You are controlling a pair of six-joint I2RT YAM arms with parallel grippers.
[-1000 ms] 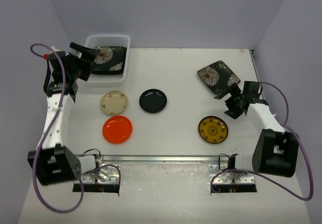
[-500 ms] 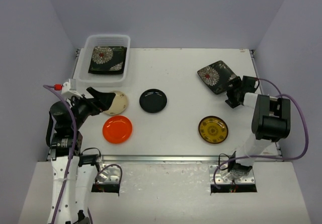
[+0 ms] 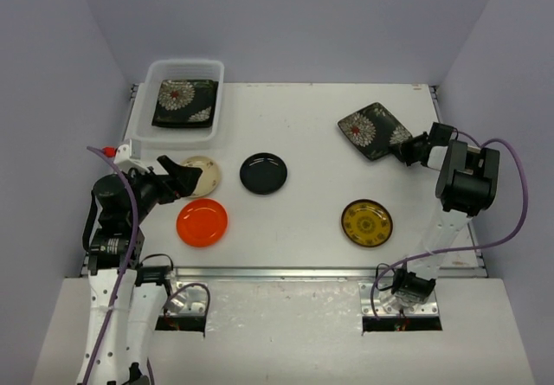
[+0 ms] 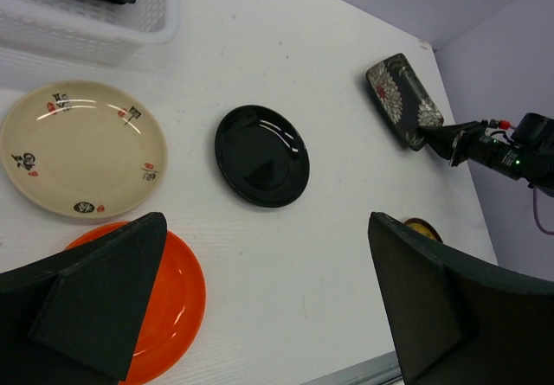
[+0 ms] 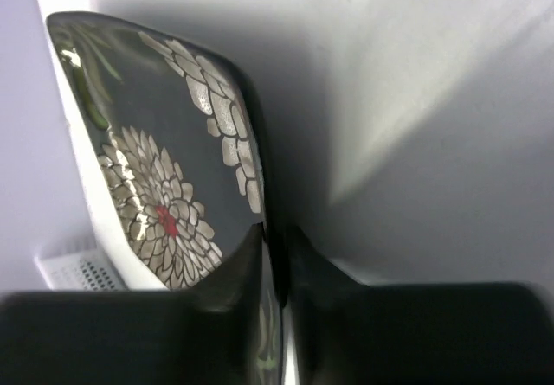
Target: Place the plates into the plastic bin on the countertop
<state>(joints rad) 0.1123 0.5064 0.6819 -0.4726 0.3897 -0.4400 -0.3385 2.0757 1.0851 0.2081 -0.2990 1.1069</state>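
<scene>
Rightward, the right gripper (image 3: pixel 407 144) is clamped on the lower-right edge of a floral square plate (image 3: pixel 374 131). This plate sits at the table's (image 3: pixel 303 117) 2 o'clock, its diagonal running from about 9 to 3 o'clock. The left gripper (image 3: pixel 183 176) hangs with jaws wide apart over the cream plate (image 4: pixel 82 160) and orange plate (image 3: pixel 202 221). The black plate (image 3: pixel 263 173) lies centrally and the yellow-patterned plate (image 3: pixel 366 222) at 5 o'clock. At 10 o'clock, the plastic bin (image 3: pixel 216 91) holds a second floral plate (image 3: pixel 183 102).
</scene>
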